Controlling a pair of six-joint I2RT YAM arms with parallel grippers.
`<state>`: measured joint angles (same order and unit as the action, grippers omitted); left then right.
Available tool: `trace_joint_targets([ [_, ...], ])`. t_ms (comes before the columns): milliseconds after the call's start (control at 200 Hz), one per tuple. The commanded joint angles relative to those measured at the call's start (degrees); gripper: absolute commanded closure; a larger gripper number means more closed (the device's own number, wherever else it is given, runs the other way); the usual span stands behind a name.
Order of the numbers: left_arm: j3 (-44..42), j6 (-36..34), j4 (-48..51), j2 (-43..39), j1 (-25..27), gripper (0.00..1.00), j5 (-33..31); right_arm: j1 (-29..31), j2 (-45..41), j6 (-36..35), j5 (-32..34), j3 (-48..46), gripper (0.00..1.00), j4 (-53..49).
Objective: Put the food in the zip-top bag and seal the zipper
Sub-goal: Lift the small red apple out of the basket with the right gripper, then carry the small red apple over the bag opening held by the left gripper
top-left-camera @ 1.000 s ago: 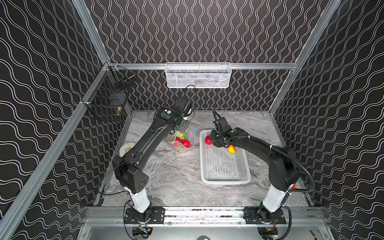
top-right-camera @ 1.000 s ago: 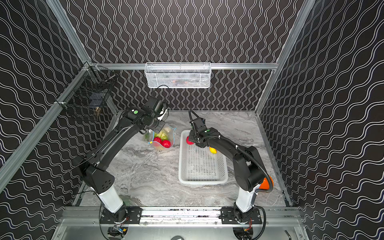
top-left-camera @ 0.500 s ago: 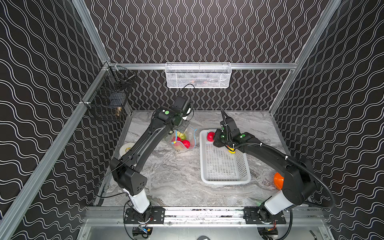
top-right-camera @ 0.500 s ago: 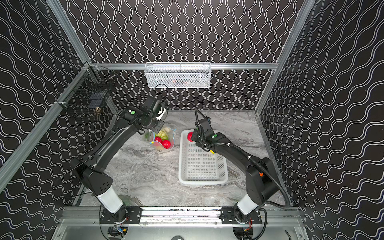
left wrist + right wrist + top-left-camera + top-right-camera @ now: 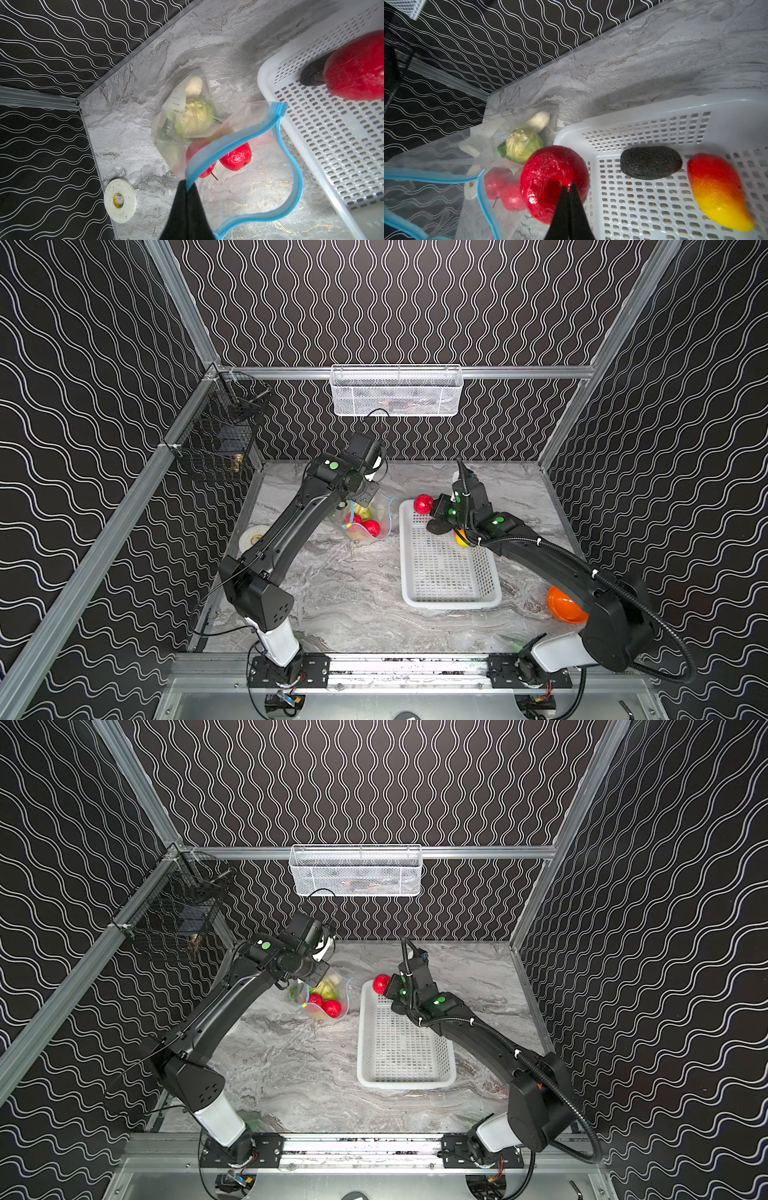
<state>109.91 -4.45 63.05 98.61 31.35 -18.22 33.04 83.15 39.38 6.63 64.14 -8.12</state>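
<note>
The left hand (image 5: 186, 185) is clenched on the blue zipper (image 5: 295, 170), holding the zip-top bag (image 5: 255, 116) gaping on the worktop (image 5: 135, 135) just beside the white basket (image 5: 332, 155). A cabbage (image 5: 193, 120), a radish (image 5: 193, 85) and two small red fruits (image 5: 235, 156) sit inside. The right hand (image 5: 568, 188) pinches a large red fruit (image 5: 546, 172) at its stem hollow, over the basket corner nearest the bag. A dark item (image 5: 651, 165) and a yellow-orange piece (image 5: 716, 187) lie in the basket.

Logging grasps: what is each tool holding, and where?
Left tool: zip-top bag, by its blue zipper edge. Right tool: red fruit, at its dimpled end.
</note>
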Motion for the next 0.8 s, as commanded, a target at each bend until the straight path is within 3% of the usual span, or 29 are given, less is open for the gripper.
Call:
trace_joint_targets([
  [0,0.12,0.36,-0.38,-0.21,-0.06,1.00,0.34,0.23,-1.65,-1.03,-0.13,-0.64,1.00,4.13],
  [796,-0.22,0.07,-0.38,-1.41,-0.05,1.00,0.23,5.07,-6.25,-2.21,-0.94,-1.49,1.00,10.49],
])
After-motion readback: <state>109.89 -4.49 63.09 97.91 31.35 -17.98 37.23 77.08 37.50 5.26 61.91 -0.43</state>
